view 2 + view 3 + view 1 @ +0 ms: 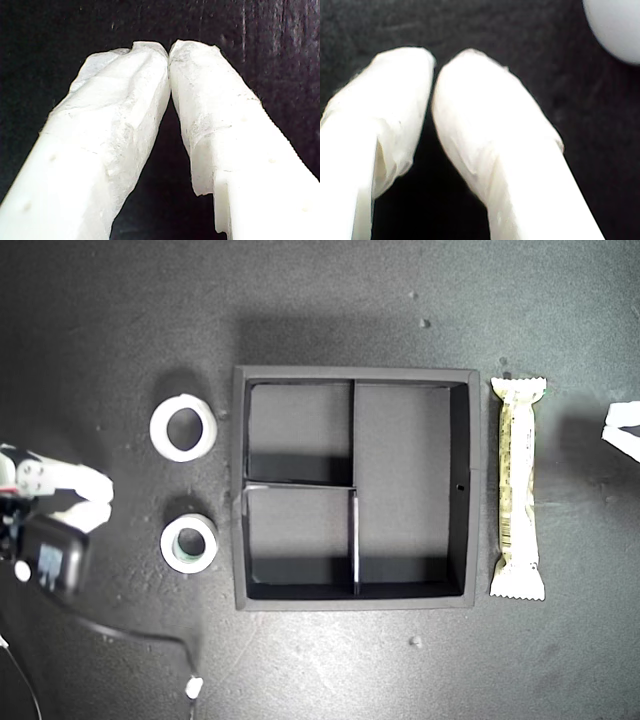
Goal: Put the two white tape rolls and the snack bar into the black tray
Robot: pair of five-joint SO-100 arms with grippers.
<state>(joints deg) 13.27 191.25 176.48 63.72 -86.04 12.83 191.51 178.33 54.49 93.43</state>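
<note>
At the exterior view's left our two white tape rolls (184,427) lie flat beside the empty black tray (355,372) at centre. The snack bar (518,488) lies right of it, long axis top-to-bottom. My first gripper (169,50) and my second gripper (434,67) are closed on nothing (tips together).

dim overhead light, soft shadows; second wrist view blurred, white surfaces glaringly overexposed.

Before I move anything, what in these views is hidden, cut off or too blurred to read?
- Exterior view's right edge crops a white object; identity unclear.
- Exterior view's left edge crops an arm; first or second unclear.
- Second wrist view: a blurred pale curved shape, edge-cropped, unidentifiable.
- Snack bar print is too small to read.
</note>
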